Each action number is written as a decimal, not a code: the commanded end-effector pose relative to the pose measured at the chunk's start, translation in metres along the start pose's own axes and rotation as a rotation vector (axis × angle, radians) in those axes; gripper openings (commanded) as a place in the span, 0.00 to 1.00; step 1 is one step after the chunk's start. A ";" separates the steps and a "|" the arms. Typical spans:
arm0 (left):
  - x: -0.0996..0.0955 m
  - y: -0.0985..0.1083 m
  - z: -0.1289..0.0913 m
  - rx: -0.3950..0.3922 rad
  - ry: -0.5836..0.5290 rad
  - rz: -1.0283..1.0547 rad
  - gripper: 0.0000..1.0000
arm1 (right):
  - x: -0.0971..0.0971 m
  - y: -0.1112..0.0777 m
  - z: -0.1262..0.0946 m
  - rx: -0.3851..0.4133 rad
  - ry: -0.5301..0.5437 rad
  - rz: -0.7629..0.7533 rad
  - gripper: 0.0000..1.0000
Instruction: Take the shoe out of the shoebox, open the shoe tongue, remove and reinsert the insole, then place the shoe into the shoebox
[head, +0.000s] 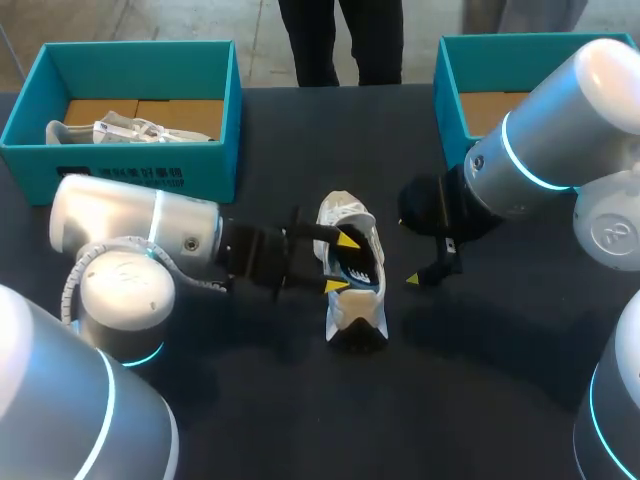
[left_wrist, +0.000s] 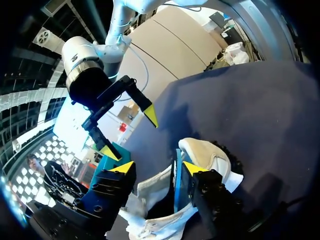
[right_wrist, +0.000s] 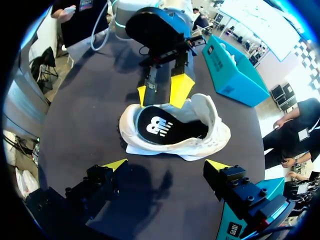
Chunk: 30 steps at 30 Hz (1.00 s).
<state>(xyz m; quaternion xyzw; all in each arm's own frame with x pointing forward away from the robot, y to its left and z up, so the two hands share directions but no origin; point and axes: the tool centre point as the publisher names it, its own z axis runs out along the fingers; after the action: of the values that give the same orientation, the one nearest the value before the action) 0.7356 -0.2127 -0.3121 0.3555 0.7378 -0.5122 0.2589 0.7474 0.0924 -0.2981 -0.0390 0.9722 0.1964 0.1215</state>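
1. One white shoe lies on the dark table, out of both boxes, near the middle and between the two grippers.
2. Its dark insole sits tilted in the opening, with a blue edge showing.
3. The left gripper is at the shoe's side with its fingers spread. One yellow tip is at the opening's rim by the insole and the other is beside the upper, with no grasp showing.
4. The right gripper hovers just beside the shoe's other side, its fingers wide apart and holding nothing.
5. Two teal boxes stand at the far edge, well apart from the shoe. The left shoebox holds a second shoe. The right shoebox is only partly in view.
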 end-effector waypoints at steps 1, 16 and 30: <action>0.001 -0.007 -0.013 -0.004 0.006 -0.002 0.63 | 0.001 0.000 0.000 0.000 -0.003 -0.001 1.00; -0.006 -0.013 -0.034 -0.009 0.065 0.017 0.00 | 0.001 0.000 0.000 0.000 -0.003 -0.001 1.00; -0.023 -0.024 -0.039 0.054 0.257 0.087 0.00 | 0.001 0.000 0.000 0.000 -0.003 -0.001 1.00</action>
<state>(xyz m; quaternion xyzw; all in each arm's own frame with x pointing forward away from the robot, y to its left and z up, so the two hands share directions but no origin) 0.7242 -0.1893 -0.2723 0.4370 0.7292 -0.4863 0.2023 0.7474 0.0924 -0.2981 -0.0391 0.9722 0.1964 0.1215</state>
